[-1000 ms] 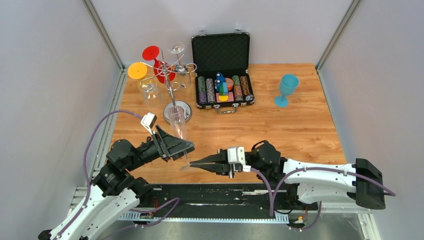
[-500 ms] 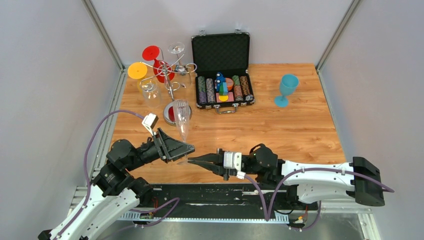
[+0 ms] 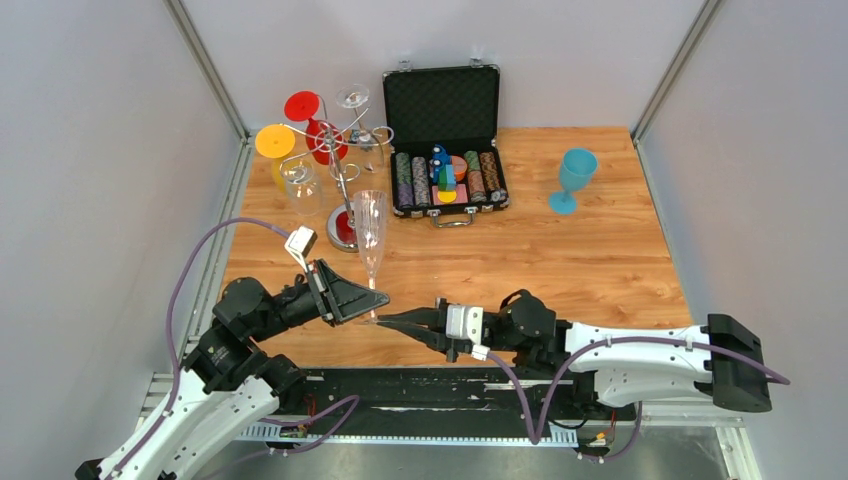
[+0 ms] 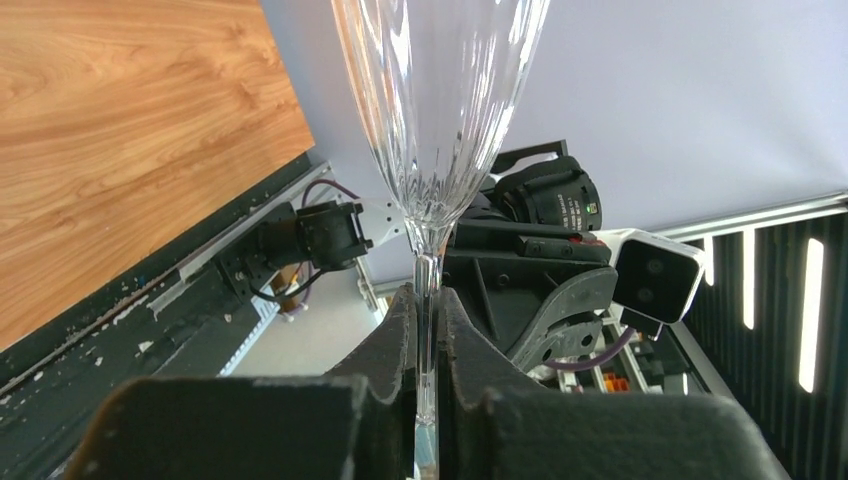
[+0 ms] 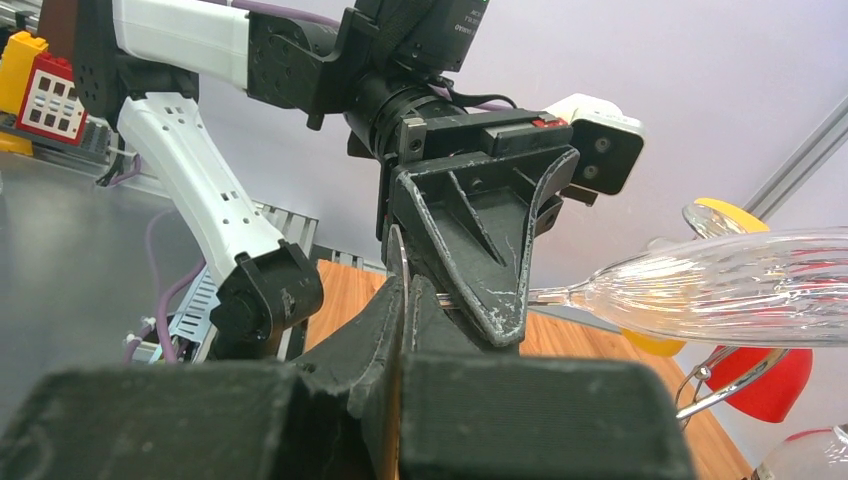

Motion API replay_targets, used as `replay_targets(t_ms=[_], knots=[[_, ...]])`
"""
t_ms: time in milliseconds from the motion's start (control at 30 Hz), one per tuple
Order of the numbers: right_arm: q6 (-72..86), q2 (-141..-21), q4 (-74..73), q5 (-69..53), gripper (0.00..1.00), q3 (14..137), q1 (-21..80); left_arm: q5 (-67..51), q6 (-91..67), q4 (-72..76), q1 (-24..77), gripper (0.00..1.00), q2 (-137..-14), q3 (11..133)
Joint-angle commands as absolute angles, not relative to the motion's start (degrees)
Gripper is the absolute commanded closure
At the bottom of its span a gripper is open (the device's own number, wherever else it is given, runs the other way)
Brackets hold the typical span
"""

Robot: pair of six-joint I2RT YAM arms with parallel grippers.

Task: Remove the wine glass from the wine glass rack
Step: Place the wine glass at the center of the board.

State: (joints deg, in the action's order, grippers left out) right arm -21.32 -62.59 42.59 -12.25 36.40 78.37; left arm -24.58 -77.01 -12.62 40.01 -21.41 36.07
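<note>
A clear fluted wine glass stands off the wine glass rack, bowl up, near the table's front left. My left gripper is shut on its thin stem, which runs straight between the two pads below the bowl. My right gripper comes in from the right and is shut on the edge of the glass's foot, just under the left fingers. In the right wrist view the bowl points right. The chrome rack behind it carries a red glass, a yellow one and clear ones.
An open black chip case with stacked chips lies at the back centre. A blue goblet stands at the back right. The rack's round base sits close behind the held glass. The arm bases line the near edge.
My left gripper has gone from open to shut on the stem. The glass has swung more upright, its bowl moving away from the near edge. The right gripper shifted slightly, staying shut.
</note>
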Motion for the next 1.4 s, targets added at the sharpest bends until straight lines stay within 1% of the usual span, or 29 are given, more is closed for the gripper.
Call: replay_targets(t_ms=[0,133,200,233,267,333,633,800,900,967,1067,1200,1367], knots=[[-20.8,-59.6,39.7,-11.7,1.0,36.3,78.9,-25.6,-75.2,-10.9,39.9,0.99,-21.5,38.1],[-20.4,-57.1,36.3,-11.9,0.99,36.3,79.1,-25.7,-74.5,-10.6,39.9,1.0,-21.6,38.1],[-20.2,-55.9,34.0,-12.0,0.92,36.6,79.2,-26.2,-74.1,-10.3,39.9,1.0,-21.8,38.1],[-20.2,-55.2,32.5,-12.3,0.86,36.9,79.2,-26.4,-73.7,-10.3,39.9,1.0,-21.9,38.1],[-20.0,-54.5,31.1,-12.4,0.79,37.2,79.2,-26.8,-73.5,-10.3,39.9,1.0,-22.0,38.2],[-19.9,-52.9,28.0,-12.6,0.7,37.9,79.2,-27.4,-72.4,-10.5,39.9,1.0,-22.2,38.4],[-18.4,-44.6,11.2,-7.9,0.54,43.0,79.2,-31.4,-64.3,-16.2,39.9,1.0,-23.3,39.6],[-17.2,-43.4,1.3,-1.2,0.48,46.4,79.2,-35.7,-56.6,-19.4,39.9,1.0,-23.8,40.2],[-15.8,-43.1,-3.5,0.0,0.45,48.4,79.2,-39.0,-50.7,-24.1,39.9,1.0,-24.9,41.8],[-14.8,-43.1,-5.5,3.0,0.43,49.8,79.1,-39.7,-47.1,-27.8,39.9,1.0,-25.1,42.9],[-14.0,-44.0,-9.6,4.0,0.4,53.5,79.1,-40.1,-43.0,-34.0,39.9,1.0,-25.2,44.6],[-12.0,-46.3,-16.8,1.1,0.39,59.8,79.0,-42.2,-38.8,-39.2,39.9,1.0,-24.8,46.3],[-10.0,-48.5,-23.5,-5.8,0.39,65.6,78.6,-44.0,-33.6,-45.5,39.9,1.0,-22.7,46.3]])
